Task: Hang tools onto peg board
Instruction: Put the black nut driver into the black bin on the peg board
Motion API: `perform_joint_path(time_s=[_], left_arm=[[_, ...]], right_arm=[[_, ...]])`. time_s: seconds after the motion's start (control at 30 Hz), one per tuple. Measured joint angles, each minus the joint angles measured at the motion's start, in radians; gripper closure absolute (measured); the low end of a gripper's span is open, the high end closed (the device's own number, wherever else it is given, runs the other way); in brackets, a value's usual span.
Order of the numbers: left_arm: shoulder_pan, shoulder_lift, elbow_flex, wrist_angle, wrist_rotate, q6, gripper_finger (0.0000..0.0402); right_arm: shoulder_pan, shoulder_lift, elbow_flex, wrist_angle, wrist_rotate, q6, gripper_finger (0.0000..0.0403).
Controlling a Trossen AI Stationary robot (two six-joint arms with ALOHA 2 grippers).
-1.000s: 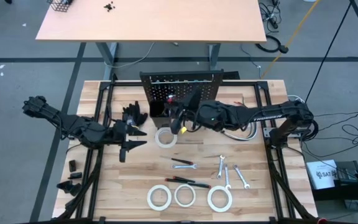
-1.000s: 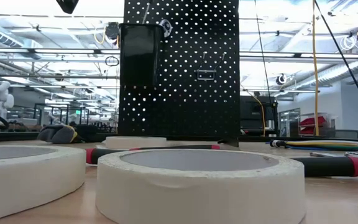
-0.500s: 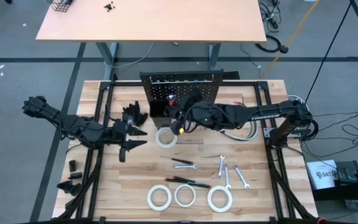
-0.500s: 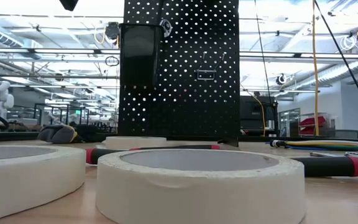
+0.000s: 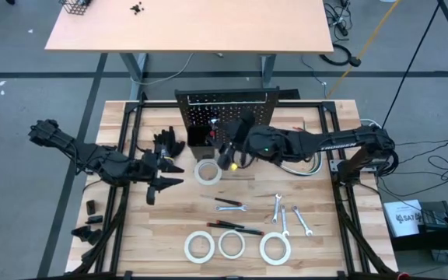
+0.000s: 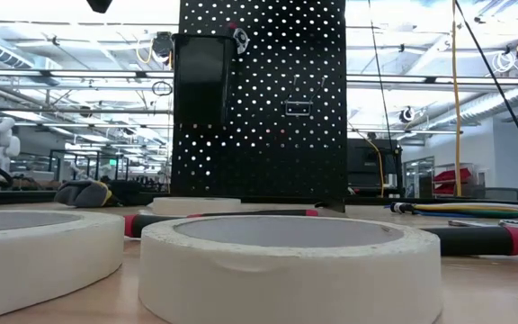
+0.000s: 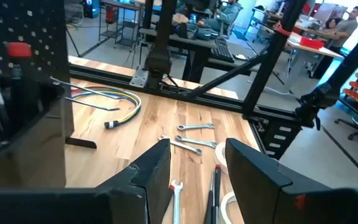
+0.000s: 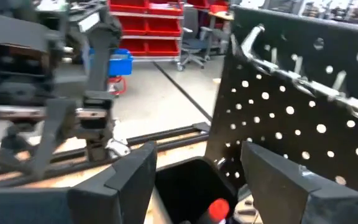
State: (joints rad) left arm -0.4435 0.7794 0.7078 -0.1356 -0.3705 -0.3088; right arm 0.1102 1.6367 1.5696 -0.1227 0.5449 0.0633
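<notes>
Overhead, right arm stretched to the peg board, both arms' jaws open, empty

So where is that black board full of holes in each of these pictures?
High view: the peg board stands at the table's far edge, centre, seen from above.
Low view: the tall black panel mid-picture, behind the tape rolls.
Left wrist view: its edge at the picture's left.
Right wrist view: fills the right side.
Shared landmark: the small black bin on the board.
</notes>
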Motion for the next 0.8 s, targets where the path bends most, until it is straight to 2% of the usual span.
perform_joint_path(time_s=[0.13,0.23,0.37,0.47,0.53,0.63,0.8], left_arm=[[-0.017,0.047,0.000,-0.004,0.001,0.027,0.0244],[-0.021,0.113,0.000,-0.005,0.001,0.034,0.0244],[-0.007,0.233,0.000,0.001,-0.001,0.031,0.0244],[-0.006,0.326,0.000,0.012,0.044,0.031,0.0244],[-0.008,0.394,0.000,0.047,0.060,0.056,0.0244],[0.005,0.506,0.000,0.114,0.074,0.127,0.0244],[0.063,0.709,0.000,0.295,0.164,0.188,0.0245]], right_arm=[[0.049,-0.023,0.000,-0.003,-0.025,0.004,0.0178],[0.093,-0.027,0.000,-0.060,-0.135,0.039,0.0180],[0.151,-0.026,-0.023,-0.228,-0.270,0.157,0.0181],[0.195,-0.025,-0.067,-0.358,-0.280,0.263,0.0181],[0.220,-0.025,-0.119,-0.383,-0.282,0.325,0.0181],[0.251,-0.024,-0.228,-0.363,-0.286,0.424,0.0181],[0.280,-0.023,-0.410,-0.236,-0.281,0.602,0.0181]])
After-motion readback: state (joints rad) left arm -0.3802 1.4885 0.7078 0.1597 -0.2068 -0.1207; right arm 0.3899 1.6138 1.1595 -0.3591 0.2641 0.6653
